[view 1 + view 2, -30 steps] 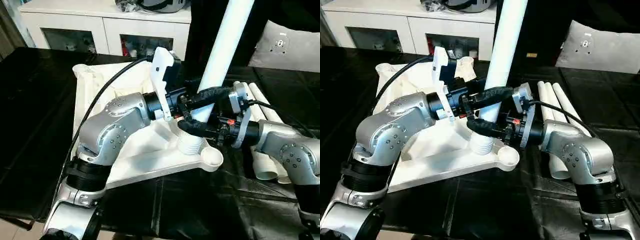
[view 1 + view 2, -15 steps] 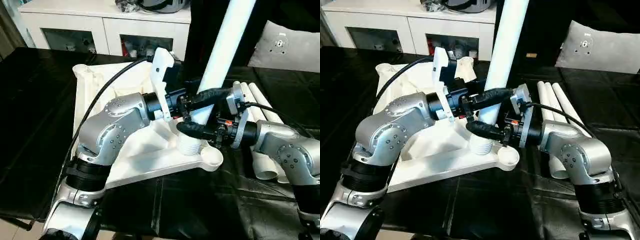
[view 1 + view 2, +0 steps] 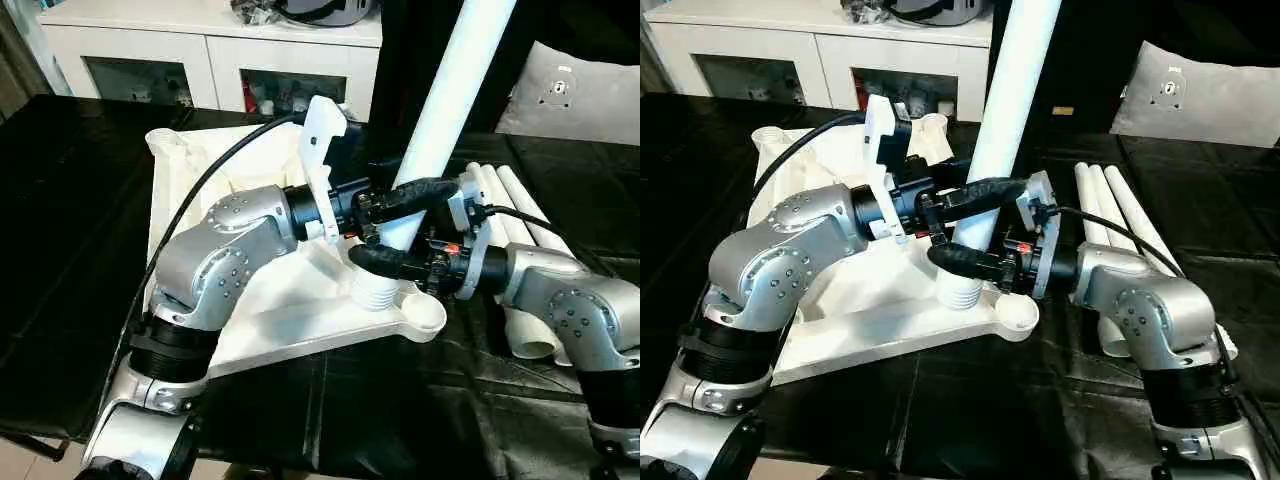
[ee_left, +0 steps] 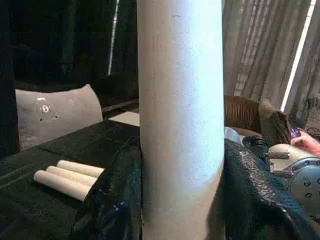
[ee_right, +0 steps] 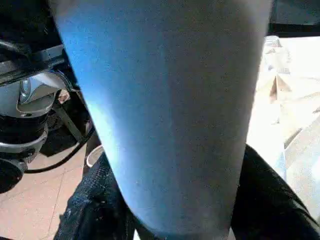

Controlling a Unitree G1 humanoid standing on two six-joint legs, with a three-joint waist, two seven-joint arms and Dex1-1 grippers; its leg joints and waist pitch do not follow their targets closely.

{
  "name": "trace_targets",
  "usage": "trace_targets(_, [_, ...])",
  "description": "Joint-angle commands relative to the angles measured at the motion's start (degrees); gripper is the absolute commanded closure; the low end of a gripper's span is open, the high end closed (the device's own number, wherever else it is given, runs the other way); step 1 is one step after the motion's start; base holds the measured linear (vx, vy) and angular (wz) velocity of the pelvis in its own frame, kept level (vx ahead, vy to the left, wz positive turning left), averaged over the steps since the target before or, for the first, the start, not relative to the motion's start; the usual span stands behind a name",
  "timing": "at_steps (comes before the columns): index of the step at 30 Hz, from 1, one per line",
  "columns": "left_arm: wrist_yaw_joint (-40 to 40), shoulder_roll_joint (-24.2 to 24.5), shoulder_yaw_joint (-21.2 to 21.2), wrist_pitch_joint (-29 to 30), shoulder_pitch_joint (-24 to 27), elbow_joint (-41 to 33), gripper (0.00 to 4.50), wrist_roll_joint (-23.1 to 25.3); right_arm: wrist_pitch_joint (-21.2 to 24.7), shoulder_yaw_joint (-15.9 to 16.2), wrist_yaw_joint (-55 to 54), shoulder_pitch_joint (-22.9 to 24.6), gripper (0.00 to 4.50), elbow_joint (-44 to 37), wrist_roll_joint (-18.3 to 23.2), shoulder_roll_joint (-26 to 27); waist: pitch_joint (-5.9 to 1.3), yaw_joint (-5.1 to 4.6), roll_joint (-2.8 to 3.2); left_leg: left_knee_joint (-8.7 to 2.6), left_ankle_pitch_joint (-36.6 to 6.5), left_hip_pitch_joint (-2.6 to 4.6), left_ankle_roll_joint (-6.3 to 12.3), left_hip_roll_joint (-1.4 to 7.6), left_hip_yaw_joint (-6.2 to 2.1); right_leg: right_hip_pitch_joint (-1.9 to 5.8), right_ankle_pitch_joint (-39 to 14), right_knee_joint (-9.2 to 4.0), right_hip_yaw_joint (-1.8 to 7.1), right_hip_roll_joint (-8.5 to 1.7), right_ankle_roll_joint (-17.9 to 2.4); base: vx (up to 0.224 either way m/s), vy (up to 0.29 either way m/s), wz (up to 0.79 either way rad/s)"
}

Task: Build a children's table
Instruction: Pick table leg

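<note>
I had both grippers, left [image 3: 385,205] and right [image 3: 385,262], clamped around the long white tapered plastic leg [image 3: 452,95], its threaded foot at the upturned white square tabletop's [image 3: 290,305] corner socket. I kept it leaning to the right, twisting gently.

A white leg [image 3: 452,98] is clasped near its ribbed base by the left hand [image 3: 392,205] and right hand [image 3: 385,258], standing tilted toward one o'clock beside the tabletop [image 3: 290,305] corner socket.
</note>
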Motion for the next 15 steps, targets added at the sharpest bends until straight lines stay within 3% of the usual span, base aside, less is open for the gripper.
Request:
trace_targets(1, [-1.1,-0.9,-1.3,1.8,-0.5,-2.3,2.65,-1.6,0.2,-0.4,-2.0,0.2,2.44,1.3,-1.1,0.1,-4.47,0.10,-1.18,-3.55,-5.0,1.90,1.54,3.19,-0.69,1.68,0.8,-3.46,0.78,-3.84,-14.7,0.000,0.000,0.00])
trace_targets(2, [0.1,-1.6,-0.5,3.4,-0.7,-2.0,2.65,-2.6,-0.5,-0.7,-2.6,0.3,2.45,1.5,-1.4,0.5,-4.48,0.05,-1.21,-3.53,-5.1,1.92,1.40,3.19,-0.64,1.67,0.7,-3.43,0.78,-3.84,-14.8,0.000,0.000,0.00])
trace_targets(3, [0.1,-1.6,-0.5,3.4,-0.7,-2.0,2.09,-2.6,-0.5,-0.7,-2.6,0.3,2.46,1.5,-1.4,0.5,-4.46,0.03,-1.16,-3.53,-5.2,1.89,1.34,3.14,-0.65,1.63,0.6,-3.49,0.77,-3.84,-14.9,0.000,0.000,0.00])
trace_targets(9, [-1.6,-4.7,1.6,5.4,0.7,-4.7,1.60,-10.4,-0.4,-1.4,-3.3,1.7,2.53,0.4,0.1,2.7,-4.42,0.15,-1.20,-3.57,-5.8,1.82,1.46,3.17,-0.60,1.61,0.3,-3.52,0.79,-3.90,-15.5,0.000,0.000,0.00])
trace_targets(13, [-1.4,-6.1,2.3,6.0,1.1,-5.0,1.45,-12.0,-0.7,-1.3,-3.6,2.0,2.55,0.2,0.0,3.2,-4.34,0.12,-1.09,-3.70,-6.9,1.96,1.02,3.17,-0.64,1.51,-1.8,-3.84,0.81,-3.86,-14.7,0.000,0.000,0.00])
trace_targets(15, [-0.8,-8.0,3.3,6.9,1.3,-5.0,1.14,-13.7,-1.0,-1.1,-3.9,2.3,2.55,0.0,-0.3,3.7,-4.23,0.03,-1.16,-3.78,-7.8,1.94,0.52,3.16,-0.61,1.51,-3.2,-4.00,0.86,-3.89,-14.4,0.000,0.000,0.00])
